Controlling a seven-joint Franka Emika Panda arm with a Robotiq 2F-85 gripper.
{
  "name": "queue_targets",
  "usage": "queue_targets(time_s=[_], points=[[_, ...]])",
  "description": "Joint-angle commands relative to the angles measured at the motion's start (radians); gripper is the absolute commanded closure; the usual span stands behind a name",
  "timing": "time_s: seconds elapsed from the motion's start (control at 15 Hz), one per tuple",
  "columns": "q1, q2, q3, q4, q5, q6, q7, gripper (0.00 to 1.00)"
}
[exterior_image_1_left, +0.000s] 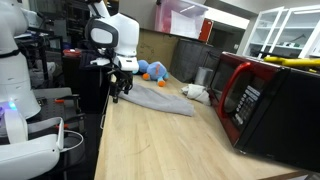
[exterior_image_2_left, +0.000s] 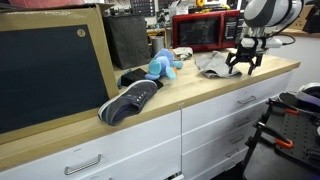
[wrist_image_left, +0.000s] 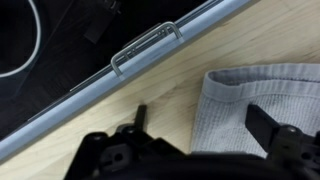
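closely, grey cloth (wrist_image_left: 235, 100) by spread jaws, exterior views add blue toy (exterior_image_2_left: 163, 65)

Hand (exterior_image_2_left: 245, 64) over the bench (exterior_image_1_left: 150, 140) edge, cloth (exterior_image_1_left: 160, 97) lying on the bench just beside it, plush toy (exterior_image_2_left: 163, 65) between cloth and shoe (exterior_image_2_left: 130, 100), microwave (exterior_image_1_left: 265, 100) across the bench.

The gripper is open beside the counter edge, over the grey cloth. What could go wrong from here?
One: the open black gripper hangs near the front edge of the light wooden countertop; a pull outward could drag the crumpled grey cloth off it.
Two: the jaws sit over the cloth's border only, so closing may catch just a thin fold.
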Motion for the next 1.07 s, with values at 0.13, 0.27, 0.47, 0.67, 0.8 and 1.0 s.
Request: queue_targets(time_s=[0.13, 0.27, 0.47, 0.67, 0.8, 1.0], points=[[0.068, 0.018, 0.008, -0.02, 0.318, 0.149, -0.043, 0.0], [0.097, 0.014, 0.009, -0.021, 0.445, 0.186, -0.088, 0.0], [0.142, 0.015, 0.011, -0.021, 0.621, 0.225, -0.188, 0.0], [0.177, 0.002, 0.007, -0.021, 0.77, 0.231, -0.332, 0.34], [0.187, -0.002, 0.004, -0.019, 0.841, 0.229, -0.402, 0.49], [0.181, 0.007, 0.0, -0.016, 0.881, 0.209, -0.468, 0.73]])
